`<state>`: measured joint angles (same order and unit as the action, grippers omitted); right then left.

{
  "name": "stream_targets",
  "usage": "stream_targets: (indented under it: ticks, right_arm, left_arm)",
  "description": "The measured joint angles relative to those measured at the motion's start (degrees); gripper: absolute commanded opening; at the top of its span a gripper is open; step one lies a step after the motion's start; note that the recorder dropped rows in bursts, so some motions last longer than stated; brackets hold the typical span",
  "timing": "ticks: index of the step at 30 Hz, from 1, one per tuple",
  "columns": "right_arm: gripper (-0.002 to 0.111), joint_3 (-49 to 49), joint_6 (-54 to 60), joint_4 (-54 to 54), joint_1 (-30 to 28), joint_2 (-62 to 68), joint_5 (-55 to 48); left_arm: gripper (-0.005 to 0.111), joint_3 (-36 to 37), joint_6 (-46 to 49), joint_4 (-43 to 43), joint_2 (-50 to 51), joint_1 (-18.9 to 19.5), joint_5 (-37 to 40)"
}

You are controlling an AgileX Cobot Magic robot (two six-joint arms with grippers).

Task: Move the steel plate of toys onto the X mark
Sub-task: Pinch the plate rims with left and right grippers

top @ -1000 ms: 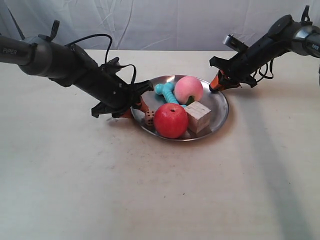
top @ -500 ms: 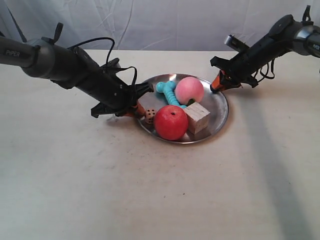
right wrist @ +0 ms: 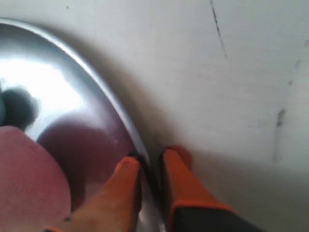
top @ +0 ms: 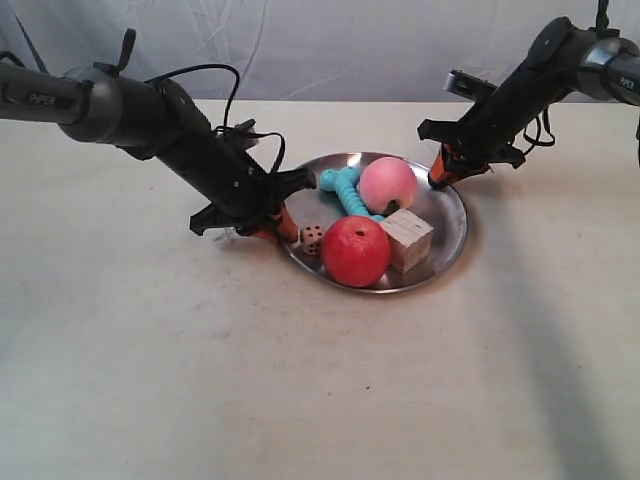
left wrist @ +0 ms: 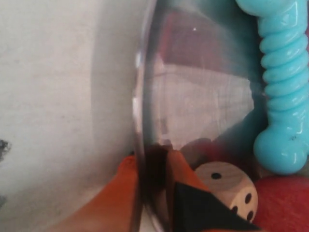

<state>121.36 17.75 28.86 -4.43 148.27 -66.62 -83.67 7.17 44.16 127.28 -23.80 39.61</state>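
Note:
The steel plate carries the red apple, pink peach, turquoise bone, wooden cube and die. My left gripper, on the arm at the exterior view's left, is shut on the plate's rim beside the die. The left wrist view shows that gripper with one orange finger on each side of the rim, close to the die and bone. My right gripper is shut on the far rim by the peach, as the right wrist view confirms for the gripper and plate. No X mark shows.
Pale tabletop spreads around the plate, with a white cloth backdrop behind. A thin dark stroke marks the table beyond the right gripper.
Both arms have carried the plate and its toys toward the exterior view's right and slightly nearer the camera. Both grips have held.

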Motion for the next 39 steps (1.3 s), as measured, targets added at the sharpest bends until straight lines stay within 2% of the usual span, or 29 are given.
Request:
stream_targets:
  ticks: [22, 39]
  right_arm:
    - [-0.001, -4.7, -0.7, -3.3, 0.4, -3.5, -1.7]
    - [-0.001, -5.9, -1.2, -6.4, 0.7, -5.6, -4.2]
  left_arm:
    - [0.0, -7.7, -2.8, -7.2, 1.0, -0.3, 17.4]
    - [0.0, -9.2, -2.7, -9.7, 1.0, -0.8, 20.6]
